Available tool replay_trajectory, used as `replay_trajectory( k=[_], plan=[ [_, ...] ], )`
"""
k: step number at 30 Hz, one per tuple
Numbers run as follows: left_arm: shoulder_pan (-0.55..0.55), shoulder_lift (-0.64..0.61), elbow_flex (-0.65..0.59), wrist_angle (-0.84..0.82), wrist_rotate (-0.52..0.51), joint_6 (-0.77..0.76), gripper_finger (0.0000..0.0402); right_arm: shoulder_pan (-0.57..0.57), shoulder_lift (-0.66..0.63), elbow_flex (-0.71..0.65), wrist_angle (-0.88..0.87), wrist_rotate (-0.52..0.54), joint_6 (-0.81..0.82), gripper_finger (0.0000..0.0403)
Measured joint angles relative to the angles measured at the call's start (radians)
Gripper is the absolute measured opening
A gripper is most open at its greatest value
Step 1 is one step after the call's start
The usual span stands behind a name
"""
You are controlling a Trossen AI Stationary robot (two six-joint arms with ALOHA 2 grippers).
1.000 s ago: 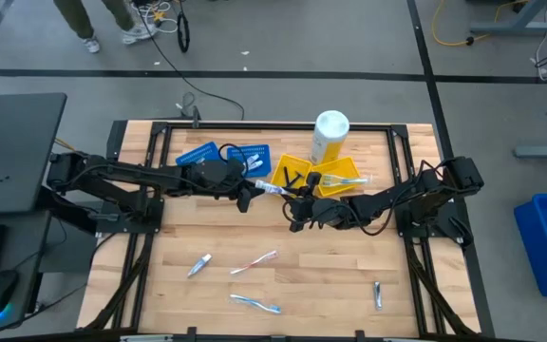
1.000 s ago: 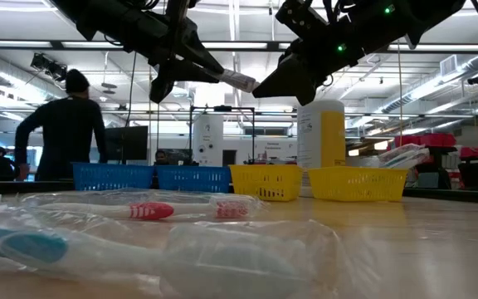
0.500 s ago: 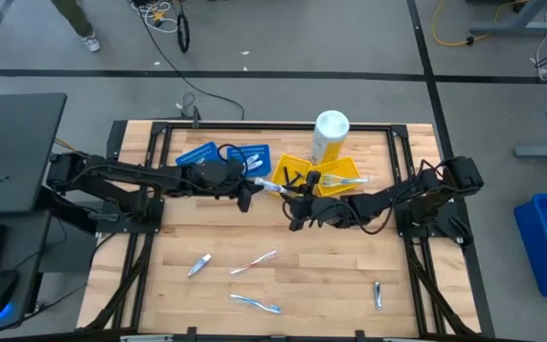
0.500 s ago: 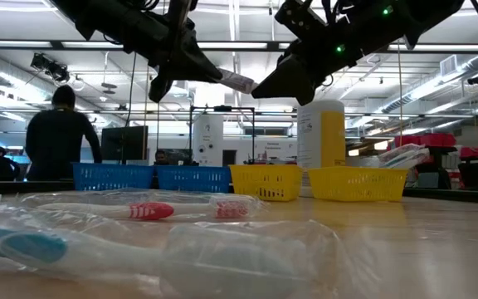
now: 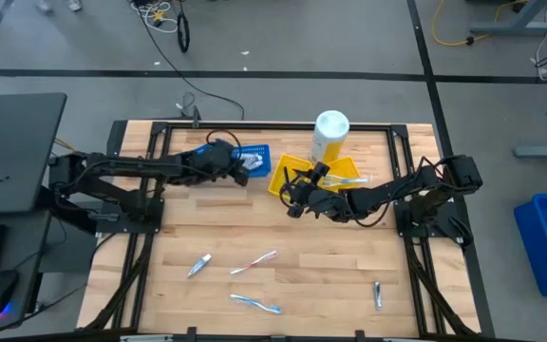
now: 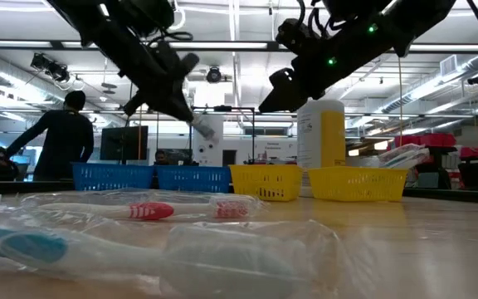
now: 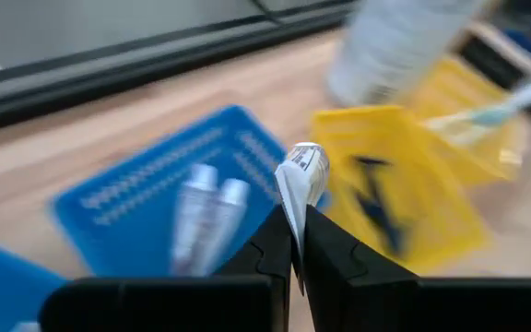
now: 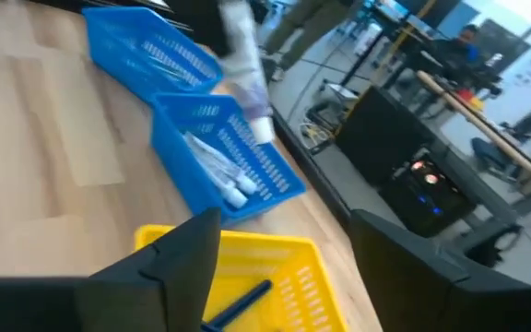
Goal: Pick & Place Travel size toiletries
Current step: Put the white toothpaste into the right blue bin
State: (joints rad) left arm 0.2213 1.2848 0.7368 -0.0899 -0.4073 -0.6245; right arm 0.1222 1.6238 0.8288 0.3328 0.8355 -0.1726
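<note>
Left gripper [image 7: 295, 247], jaws clamped on the crimped end of a small white plastic tube [image 7: 300, 180], carries it above the blue plastic tray [image 5: 252, 158]. Right gripper [image 5: 295, 195], jaws spread wide and empty, hangs beside the yellow tray [image 5: 286, 175]. With so slim a pinch, the tube may swing, slip early and land on the wooden table [image 5: 283, 256] instead.

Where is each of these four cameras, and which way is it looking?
High: overhead, straight down; both arms, left gripper, right gripper.
Low: table height, across the wooden table; arms overhead.
Left wrist: shut jaws pinch a small white tube.
Right wrist: open jaws, looking forward.
Shared: the blue plastic tray holding tubes.
</note>
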Motion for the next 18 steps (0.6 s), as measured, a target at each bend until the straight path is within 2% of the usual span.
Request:
replay_trajectory(
  k=[4,7,9,13,18],
  plan=[
    [0.059,0.037,0.001,0.011,-0.002,0.036,0.0020,-0.005,0.000,0.000,-0.001,-0.042,0.000,0.0265],
    [0.091,0.113,0.001,0.045,0.041,0.035,0.0020,-0.010,0.000,0.000,0.002,-0.052,0.000,0.0268],
    [0.105,0.169,0.001,0.082,0.075,0.061,0.0020,-0.010,0.000,0.000,0.001,-0.053,0.002,0.0266],
    [0.134,0.244,0.001,0.097,0.066,0.046,0.0020,-0.010,0.000,0.000,-0.005,-0.054,0.011,0.0255],
    [0.156,0.273,0.000,0.089,0.063,0.065,0.0039,-0.011,0.000,0.000,-0.022,-0.054,0.011,0.0243]
  ],
)
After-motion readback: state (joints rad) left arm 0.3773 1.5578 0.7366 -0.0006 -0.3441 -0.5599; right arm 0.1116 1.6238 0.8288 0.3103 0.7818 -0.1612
